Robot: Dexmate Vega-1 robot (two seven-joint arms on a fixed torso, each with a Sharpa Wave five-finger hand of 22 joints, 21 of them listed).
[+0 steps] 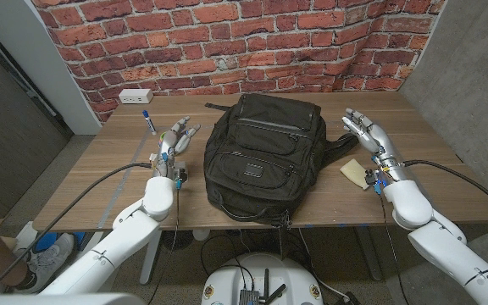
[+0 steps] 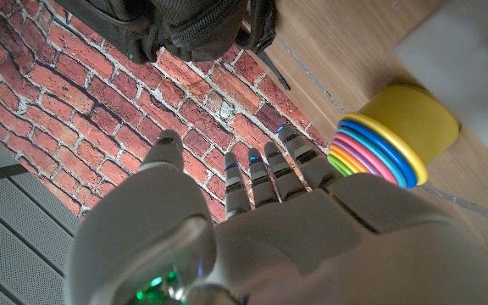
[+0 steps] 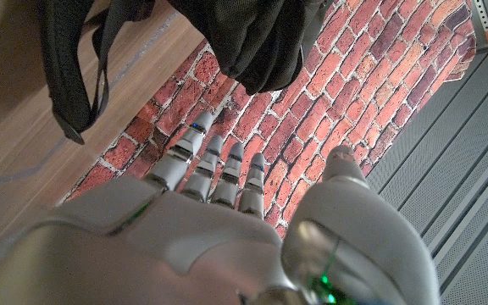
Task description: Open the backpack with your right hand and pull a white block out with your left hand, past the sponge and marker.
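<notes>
One black fabric backpack (image 1: 263, 161) lay zipped shut at the middle of the wooden table (image 1: 430, 114), its front pockets facing up and no brand or lettering legible on it. The robot's left hand (image 1: 174, 142) stood just beside the pack on its left, fingers extended and apart, holding nothing; its right hand (image 1: 367, 137) stood on the pack's other side, likewise spread and gripping nothing. One tan, flat sponge-like piece (image 1: 355, 172) sat near the right wrist, close to a black strap trailing from the pack. One blue-capped marker (image 1: 148, 121) lay beyond the left hand, and one white power strip (image 1: 135, 96) rested at the table's far left corner against the red brick wall (image 1: 227, 42). The left wrist view showed one yellow cylinder ringed with coloured bands (image 2: 388, 135) on the wood. One person's sneaker (image 1: 47, 252) showed on the floor.
</notes>
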